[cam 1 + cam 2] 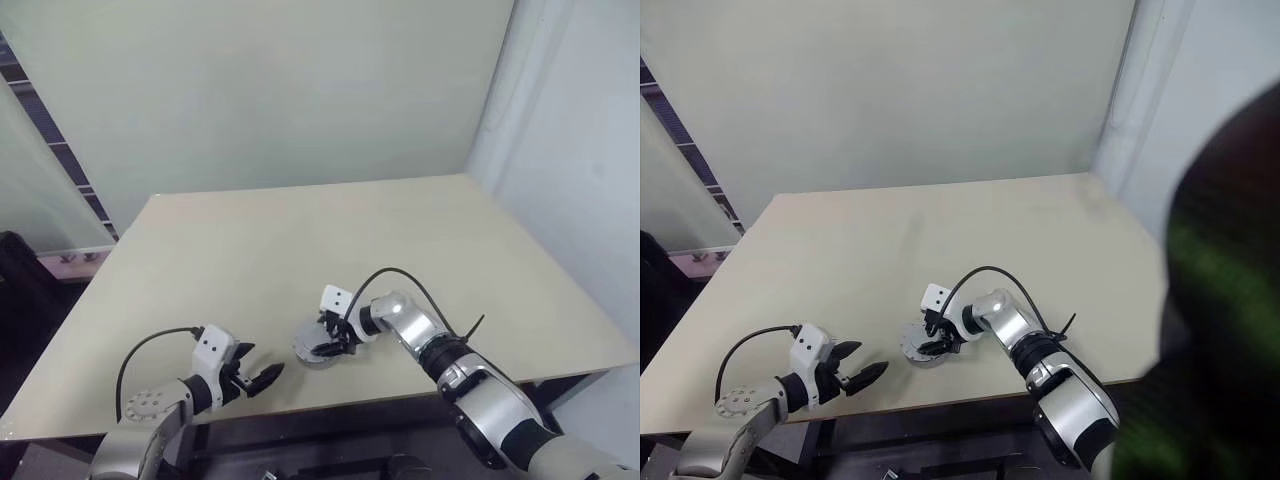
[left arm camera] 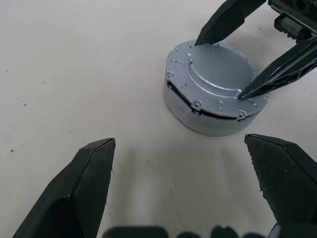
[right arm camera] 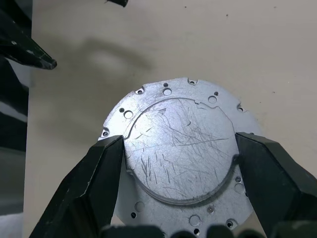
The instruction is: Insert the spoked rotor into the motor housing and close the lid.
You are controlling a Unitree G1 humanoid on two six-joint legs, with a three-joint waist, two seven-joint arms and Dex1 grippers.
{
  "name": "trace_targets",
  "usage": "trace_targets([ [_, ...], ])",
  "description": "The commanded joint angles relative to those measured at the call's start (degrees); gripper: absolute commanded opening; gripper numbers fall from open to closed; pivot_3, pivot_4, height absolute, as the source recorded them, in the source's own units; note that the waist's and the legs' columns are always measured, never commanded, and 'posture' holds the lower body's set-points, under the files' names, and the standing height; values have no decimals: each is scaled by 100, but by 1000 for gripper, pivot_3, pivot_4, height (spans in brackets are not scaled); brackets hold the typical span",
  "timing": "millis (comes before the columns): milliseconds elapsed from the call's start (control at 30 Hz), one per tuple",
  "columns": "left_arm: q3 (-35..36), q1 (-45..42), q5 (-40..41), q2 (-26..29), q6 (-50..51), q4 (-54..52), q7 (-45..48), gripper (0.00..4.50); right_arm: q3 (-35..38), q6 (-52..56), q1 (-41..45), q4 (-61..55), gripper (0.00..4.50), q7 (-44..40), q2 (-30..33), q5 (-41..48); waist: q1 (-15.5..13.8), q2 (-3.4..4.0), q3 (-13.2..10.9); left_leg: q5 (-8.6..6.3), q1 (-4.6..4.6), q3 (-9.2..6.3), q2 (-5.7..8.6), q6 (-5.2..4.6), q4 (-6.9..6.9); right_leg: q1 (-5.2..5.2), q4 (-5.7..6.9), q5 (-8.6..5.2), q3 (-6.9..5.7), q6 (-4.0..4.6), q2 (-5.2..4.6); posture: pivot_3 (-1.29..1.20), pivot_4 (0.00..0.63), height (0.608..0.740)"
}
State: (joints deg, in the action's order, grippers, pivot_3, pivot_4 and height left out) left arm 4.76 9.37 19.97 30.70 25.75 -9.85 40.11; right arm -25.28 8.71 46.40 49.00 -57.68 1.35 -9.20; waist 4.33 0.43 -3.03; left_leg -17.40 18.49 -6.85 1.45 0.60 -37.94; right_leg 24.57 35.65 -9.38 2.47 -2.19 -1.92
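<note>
On the beige table (image 1: 300, 230), left jaws gape; right jaws grasp the lid (image 3: 181, 153).

Lid (image 2: 218, 74) covers the motor housing (image 2: 198, 116) interior; contents not visible. A dark blurred mass (image 1: 1220, 300) masks the tabletop's (image 1: 940, 240) right side

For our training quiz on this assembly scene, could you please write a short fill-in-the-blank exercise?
1. The grey lid sits on top of the motor ____.
2. The right gripper has a finger on either side of the lid's raised ____ part.
3. The left gripper is ____ and holds nothing.
4. The motor housing stands on the ____.

Missing words: housing; round; open; table
</note>
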Motion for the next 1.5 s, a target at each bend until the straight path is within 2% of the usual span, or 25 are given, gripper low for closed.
trace_targets([
  [33, -1, -84, -10, 34, -46, -240, -10, 4500, -87, 1, 172, 14, 3338, 16, 2, -158, -1, 0, 0, 0, 0, 0, 0, 0, -1, 0, 0, 0, 0, 0, 0, 0, 0, 740],
  [1500, -163, -109, -3, 38, 53, -371, -26, 4500, -769, -133, 542, 706, 3267, -401, 160, -814, -5, 13, 8, 1, -9, -3, 6, 0, -9, -16, 3, 2, 1, 3, -2, 0, 0, 740],
])
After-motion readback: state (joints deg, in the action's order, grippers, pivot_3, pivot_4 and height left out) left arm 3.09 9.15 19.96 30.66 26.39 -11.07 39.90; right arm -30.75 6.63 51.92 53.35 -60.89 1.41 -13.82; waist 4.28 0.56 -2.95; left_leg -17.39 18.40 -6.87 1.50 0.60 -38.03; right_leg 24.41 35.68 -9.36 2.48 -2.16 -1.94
